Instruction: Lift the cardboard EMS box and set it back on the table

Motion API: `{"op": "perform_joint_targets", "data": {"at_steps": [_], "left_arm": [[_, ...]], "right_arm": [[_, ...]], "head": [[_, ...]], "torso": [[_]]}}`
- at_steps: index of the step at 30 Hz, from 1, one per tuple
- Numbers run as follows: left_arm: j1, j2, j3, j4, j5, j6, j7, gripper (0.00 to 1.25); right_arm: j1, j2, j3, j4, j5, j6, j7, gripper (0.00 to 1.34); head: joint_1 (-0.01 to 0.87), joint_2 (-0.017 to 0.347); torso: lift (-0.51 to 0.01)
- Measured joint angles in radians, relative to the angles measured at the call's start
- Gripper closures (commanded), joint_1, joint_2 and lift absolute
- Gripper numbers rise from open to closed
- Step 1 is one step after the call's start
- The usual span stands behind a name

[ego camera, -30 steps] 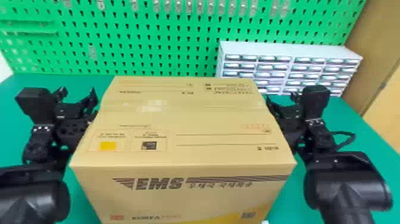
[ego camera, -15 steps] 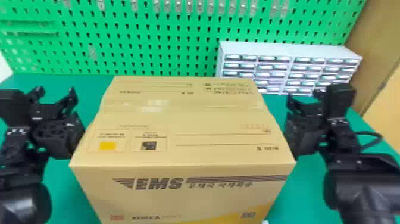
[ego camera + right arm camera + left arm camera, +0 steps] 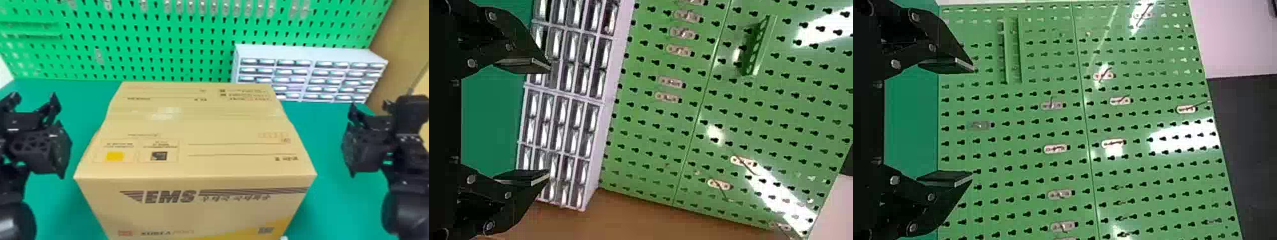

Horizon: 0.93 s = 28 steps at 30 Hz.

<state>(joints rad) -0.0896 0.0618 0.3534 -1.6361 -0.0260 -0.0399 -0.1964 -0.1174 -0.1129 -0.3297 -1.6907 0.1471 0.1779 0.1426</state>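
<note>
Head view: the cardboard EMS box (image 3: 198,127) sits upright on the green table (image 3: 319,134), its flaps closed. The left gripper (image 3: 33,96) is apart from its left side, the right gripper (image 3: 370,107) apart from its right; both have their jaws spread (nothing between them). Behind stand a drawer cabinet (image 3: 309,54) and green pegboard (image 3: 178,54).

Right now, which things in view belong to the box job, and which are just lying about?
Part of the job:
- cardboard EMS box
- left gripper
- right gripper
- green table

Not part of it:
- drawer cabinet behind the box
- green pegboard with its hooks
</note>
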Motion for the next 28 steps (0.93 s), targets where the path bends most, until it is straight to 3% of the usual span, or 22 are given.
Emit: {"op": "perform_joint_targets", "data": {"at_steps": [28], "left_arm": [[-0.004, 0.0, -0.005, -0.002, -0.002, 0.0, 0.001, 0.49]], "right_arm": [[-0.01, 0.015, 0.008, -0.001, 0.008, -0.011, 0.0, 0.5]], "head": [[0.678, -0.014]], "torso": [[-0.092]]}}
